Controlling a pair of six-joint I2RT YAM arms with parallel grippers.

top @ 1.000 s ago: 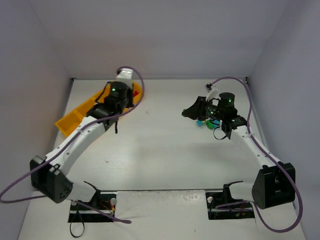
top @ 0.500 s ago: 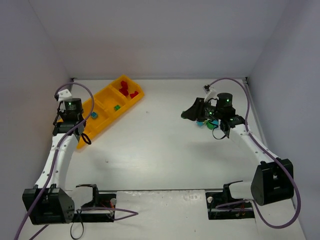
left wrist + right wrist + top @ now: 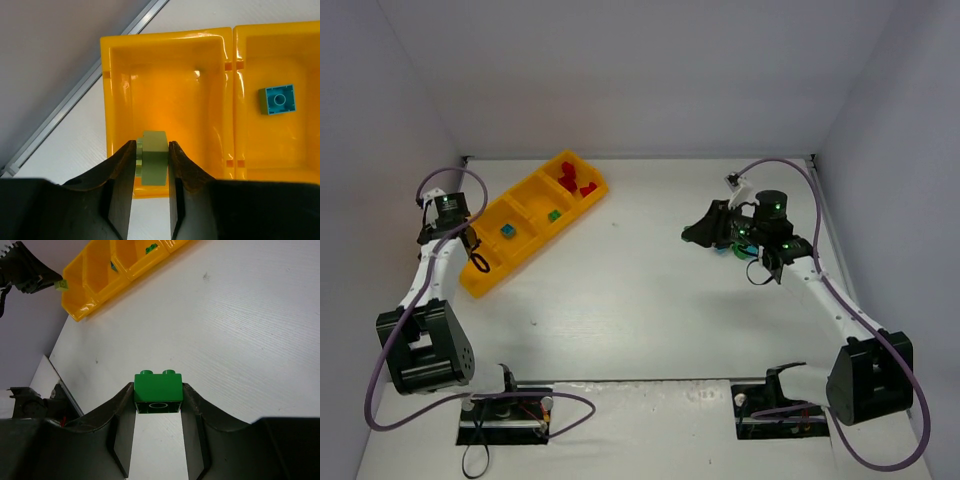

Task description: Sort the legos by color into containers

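sorting is mid-drop — left tool point(image 3: 151, 150) is clamped on a yellow-green brick point(image 3: 154, 164) over the end compartment point(image 3: 165, 100) of the tray point(image 3: 106, 105), by the table's point(image 3: 650, 300) left edge; next, nudge inward and release. right tool point(image 3: 158, 402) grips a green brick point(image 3: 157, 386) above the table's right side — no writing legible.

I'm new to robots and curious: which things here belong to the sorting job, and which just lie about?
Job: yellow tray; red bricks, green piece, blue brick inside; pale green brick in left gripper; dark green brick in right gripper.
Lying about: purple cables.
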